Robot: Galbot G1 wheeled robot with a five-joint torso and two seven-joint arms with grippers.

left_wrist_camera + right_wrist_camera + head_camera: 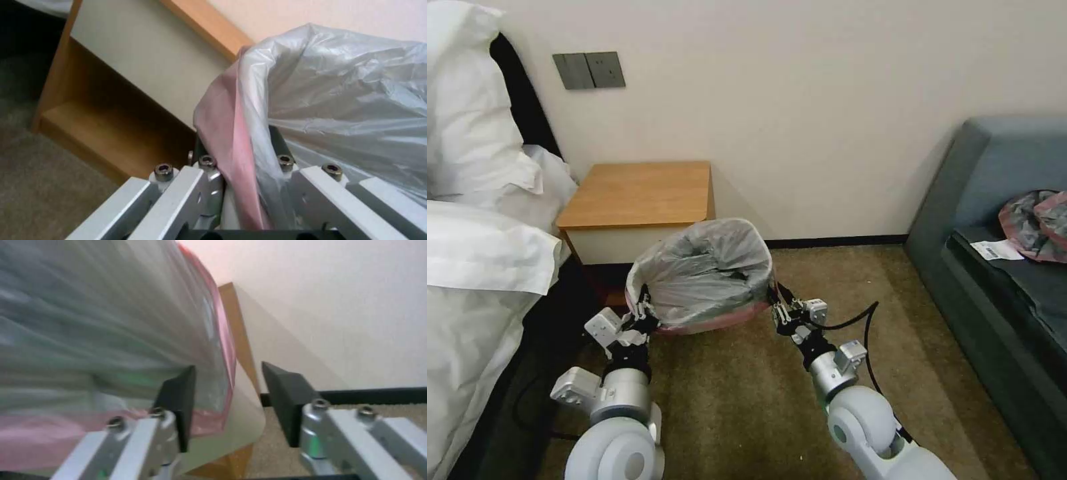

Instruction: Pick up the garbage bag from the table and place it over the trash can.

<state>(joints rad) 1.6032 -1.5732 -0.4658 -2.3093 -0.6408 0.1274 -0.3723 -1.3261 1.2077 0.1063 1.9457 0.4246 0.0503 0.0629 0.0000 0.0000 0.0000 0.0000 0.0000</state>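
Observation:
The garbage bag (707, 273) hangs spread open, grey inside with a pink band along its lower edge, above the floor just in front of the table (640, 193). The trash can is hidden beneath the bag. My left gripper (644, 313) is at the bag's left edge. In the left wrist view the left gripper (238, 143) is shut on a fold of pink and grey film (231, 133). My right gripper (780, 310) is at the bag's right edge. There the right gripper (229, 386) is open, one pad (178, 403) against the bag (111, 323).
A bed with white bedding (474, 267) runs along the left. A grey-blue sofa (1000, 200) on the right carries another pink-grey bundle with a white label (1037, 223). Brown carpet (727, 400) lies between them. A black cable (867, 333) loops beside my right arm.

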